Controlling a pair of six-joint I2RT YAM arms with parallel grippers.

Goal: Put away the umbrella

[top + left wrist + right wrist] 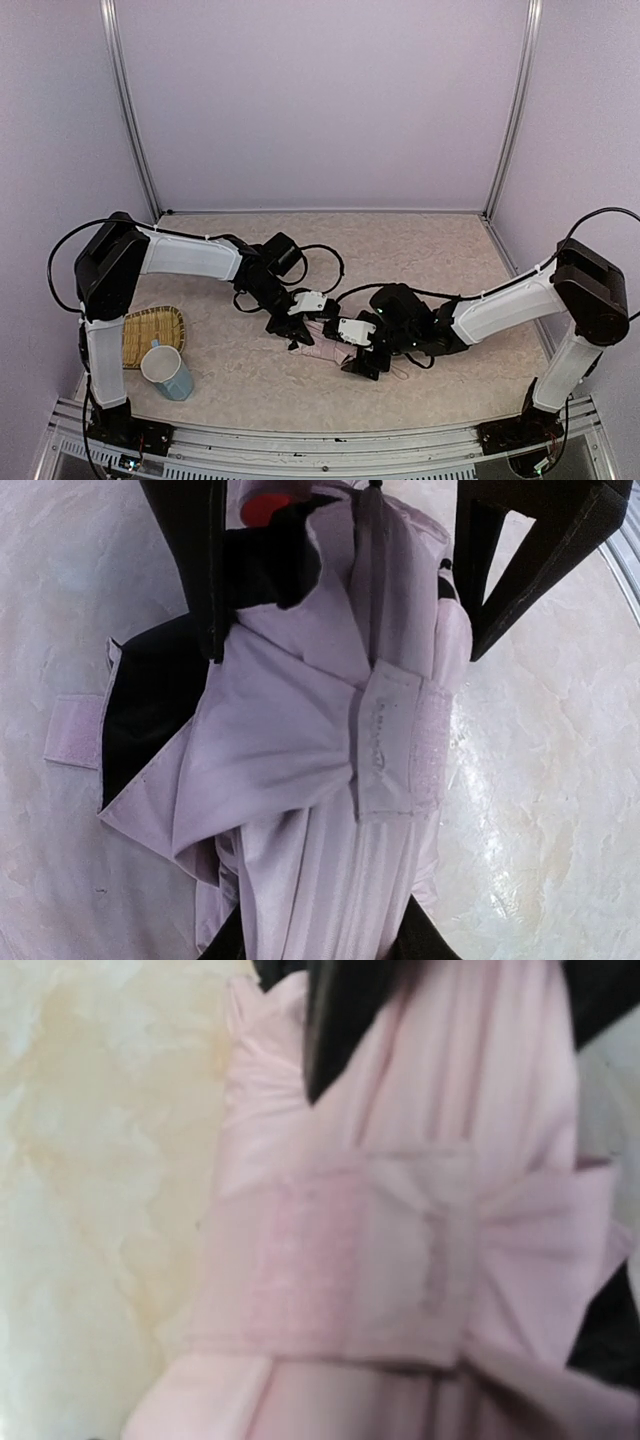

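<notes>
**Ana:** Near the front edge of the worktop [400, 250], about midway along it, lies the umbrella [322, 348]. It is folded and flat on the surface.

**Ben:** Which way does it run?

**Ana:** Its long axis goes left to right along that edge, with the right end slanting a little toward the front. I can't make out which end carries the handle.

**Ben:** And the jaws?

**Ana:** The left jaws sit at its left end, set across the axis. One side presses into each flank of the pink bundle, so they are grasping the umbrella. The right jaws hang over the right half, close above the closing strap [340, 1250]. That view is near and blurred, but they are released, not clenched.

**Ben:** Is the strap done up?

**Ana:** It looks loose to me. A small pink tab [75, 730] lies out on the worktop beside the black lining.

**Ben:** What does the next move turn on?

**Ana:** I'd judge the right jaws nearer the strap, so pinning the bundle falls to them while the left jaws let go for the wrapping.
</notes>
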